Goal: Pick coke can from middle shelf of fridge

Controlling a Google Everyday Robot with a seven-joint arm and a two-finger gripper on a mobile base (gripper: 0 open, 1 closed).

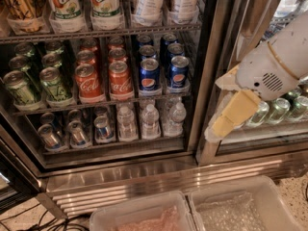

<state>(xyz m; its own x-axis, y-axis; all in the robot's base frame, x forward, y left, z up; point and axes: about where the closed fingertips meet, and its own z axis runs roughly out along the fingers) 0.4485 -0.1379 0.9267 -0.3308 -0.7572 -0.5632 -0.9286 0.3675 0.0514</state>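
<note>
Two rows of red coke cans (pixel 88 83) with silver tops stand on the middle shelf (pixel 101 101) of the fridge (pixel 210 85), between green cans (pixel 54 84) on the left and blue Pepsi cans (pixel 149 74) on the right. A second front coke can (pixel 120 79) stands beside the first. My gripper (pixel 226 121), yellowish under a white wrist housing, hangs in front of the fridge's centre post and right-hand door. It is to the right of the shelf and apart from the cans, holding nothing that I can see.
Tall 7UP cans (pixel 103 4) and other drinks fill the shelf above. Small water bottles (pixel 150 121) and small cans (pixel 77 133) fill the shelf below. Green cans (pixel 279 110) sit behind the right glass door. Two plastic bins (pixel 144 214) stand on the floor below the fridge.
</note>
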